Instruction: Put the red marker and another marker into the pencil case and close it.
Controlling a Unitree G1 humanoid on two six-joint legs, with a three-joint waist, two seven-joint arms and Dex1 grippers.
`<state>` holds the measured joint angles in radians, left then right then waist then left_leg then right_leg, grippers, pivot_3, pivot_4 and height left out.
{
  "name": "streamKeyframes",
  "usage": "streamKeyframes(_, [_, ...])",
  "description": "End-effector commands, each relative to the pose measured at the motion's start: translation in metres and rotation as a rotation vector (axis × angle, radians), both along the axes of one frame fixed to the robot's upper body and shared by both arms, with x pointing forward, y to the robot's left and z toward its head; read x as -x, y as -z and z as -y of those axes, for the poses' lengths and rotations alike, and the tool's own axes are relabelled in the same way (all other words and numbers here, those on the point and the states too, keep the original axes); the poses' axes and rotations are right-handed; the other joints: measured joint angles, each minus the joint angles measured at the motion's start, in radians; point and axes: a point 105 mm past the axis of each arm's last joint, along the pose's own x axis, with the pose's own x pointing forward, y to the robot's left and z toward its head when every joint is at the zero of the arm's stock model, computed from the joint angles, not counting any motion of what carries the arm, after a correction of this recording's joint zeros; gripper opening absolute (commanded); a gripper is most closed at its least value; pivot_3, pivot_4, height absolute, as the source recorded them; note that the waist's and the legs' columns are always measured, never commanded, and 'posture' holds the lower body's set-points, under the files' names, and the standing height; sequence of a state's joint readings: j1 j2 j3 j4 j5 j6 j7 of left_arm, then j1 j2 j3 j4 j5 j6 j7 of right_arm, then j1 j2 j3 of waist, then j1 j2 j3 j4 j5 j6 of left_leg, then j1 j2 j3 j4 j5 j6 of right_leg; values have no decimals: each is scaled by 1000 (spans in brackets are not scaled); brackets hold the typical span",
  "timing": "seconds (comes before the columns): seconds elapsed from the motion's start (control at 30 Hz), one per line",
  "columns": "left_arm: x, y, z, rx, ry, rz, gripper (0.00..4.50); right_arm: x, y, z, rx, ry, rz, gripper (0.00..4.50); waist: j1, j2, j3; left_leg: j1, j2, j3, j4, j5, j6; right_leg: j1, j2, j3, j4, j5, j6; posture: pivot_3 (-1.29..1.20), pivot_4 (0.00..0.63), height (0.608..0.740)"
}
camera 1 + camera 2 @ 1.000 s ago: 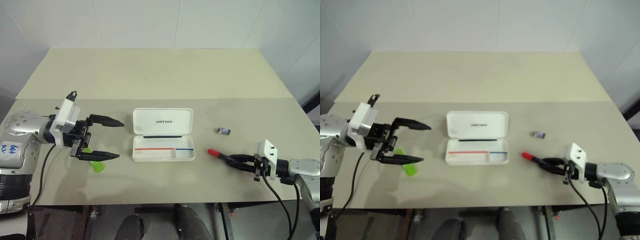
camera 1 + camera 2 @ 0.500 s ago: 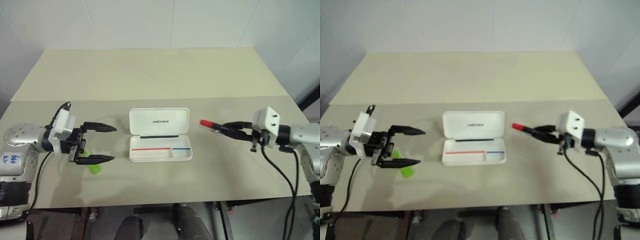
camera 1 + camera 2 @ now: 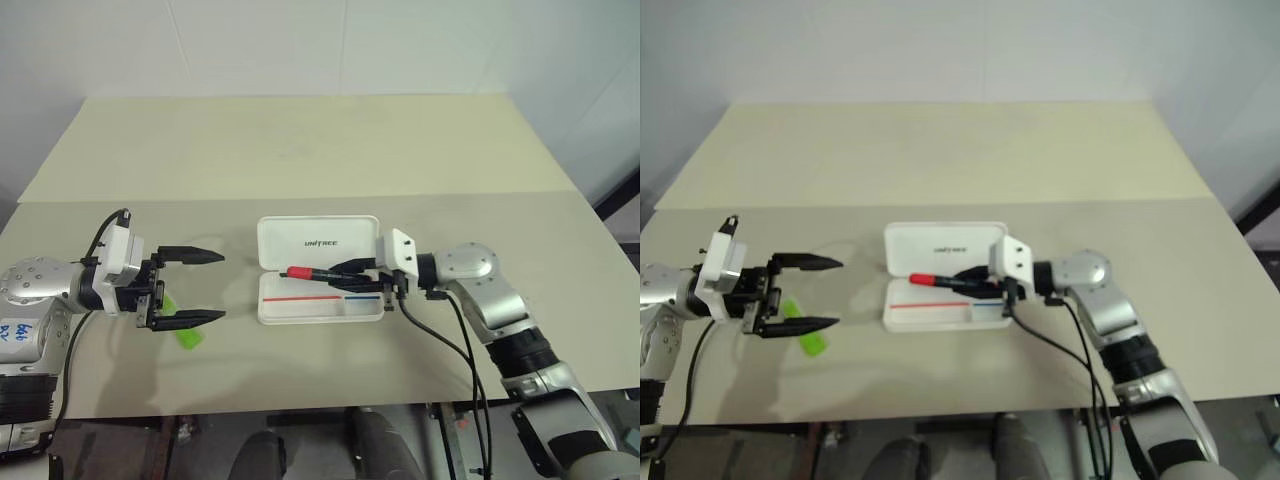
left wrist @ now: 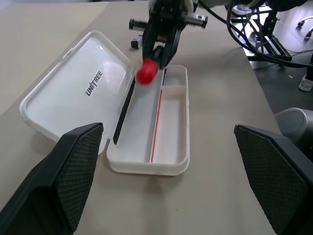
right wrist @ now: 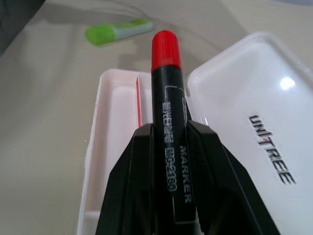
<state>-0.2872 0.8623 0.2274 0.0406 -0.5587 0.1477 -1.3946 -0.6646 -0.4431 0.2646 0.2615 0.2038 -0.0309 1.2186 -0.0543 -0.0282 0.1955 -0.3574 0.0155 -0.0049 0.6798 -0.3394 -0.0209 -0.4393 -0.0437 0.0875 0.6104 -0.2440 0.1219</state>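
A: Your right gripper (image 3: 345,270) is pinching the red marker (image 3: 315,271), cap leading, lengthwise over the open pencil case (image 3: 322,309) — lined up so it drops into the tray, I'd say.

B: And your left gripper (image 3: 195,287)?

A: Jaws spread wide, empty, hovering over the green marker (image 3: 186,333) lying on the table (image 3: 300,150), probably ready for the next pick.

The pencil case (image 3: 320,283) lies open at the middle of the bench (image 3: 300,150), lid on the far side. The red marker (image 3: 318,271) hangs over its tray. Another marker (image 3: 188,335) lies well left, on the bench.
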Motion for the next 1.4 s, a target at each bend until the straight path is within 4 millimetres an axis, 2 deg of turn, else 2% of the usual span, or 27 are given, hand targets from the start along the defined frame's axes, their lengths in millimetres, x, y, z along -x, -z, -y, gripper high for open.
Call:
streamKeyframes(0.03, [2, -6, 4, -3, 6, 50, 4500, -4, -7, -7, 1, -43, 51, 595, -1, 0, 0, -1, 0, 0, 0, 0, 0, -1, 0, 0, 0, 0, 0, 0, 150, 740])
streamKeyframes(0.17, [5, -2, 8, 14, -4, 54, 4500, -7, -1, -13, 41, -84, 49, 595, -4, 0, 0, -2, 0, 0, 0, 0, 0, -3, -1, 0, 1, 0, 0, 0, 150, 740])
streamKeyframes(0.57, [8, 2, 13, 33, -19, 52, 4500, -15, 7, -3, 83, -69, 50, 595, -6, 0, 0, -2, 0, 0, 0, 0, -1, -3, -1, 0, 1, 0, 0, 0, 150, 740])
streamKeyframes(0.93, [6, 0, 15, 41, -25, 62, 4500, -12, -19, -13, 13, -107, 115, 4485, -8, 0, 0, -2, 0, -1, 0, 0, -1, -3, -1, 0, 1, 0, 0, 0, 150, 740])
streamKeyframes(1.03, [5, 0, 14, 49, -42, 64, 4500, -3, -32, -17, -27, -141, 119, 4485, -8, 0, 0, -2, 0, -3, -1, 0, -1, -4, -1, 0, 1, 0, 0, 0, 150, 740])
streamKeyframes(1.17, [9, 0, 13, 81, -87, 56, 4500, 20, -58, -13, -120, -174, 92, 4485, -5, 0, 0, -2, 1, -5, -1, 0, -1, -4, -1, 0, 1, 0, 0, 0, 150, 740])
streamKeyframes(1.3, [14, 1, 12, 128, -164, 50, 4500, 38, -65, 0, -139, -174, 61, 4485, 0, 0, 0, -2, 4, -6, -2, -1, -1, -4, -3, -2, -1, 0, 0, 0, 150, 740])
streamKeyframes(1.4, [17, 8, 16, 175, -335, 64, 4500, 44, -65, 18, -130, -127, 34, 4485, 2, 0, 0, -3, 3, -6, -2, -1, -1, -4, -6, -3, -1, 0, 0, 0, 150, 740])
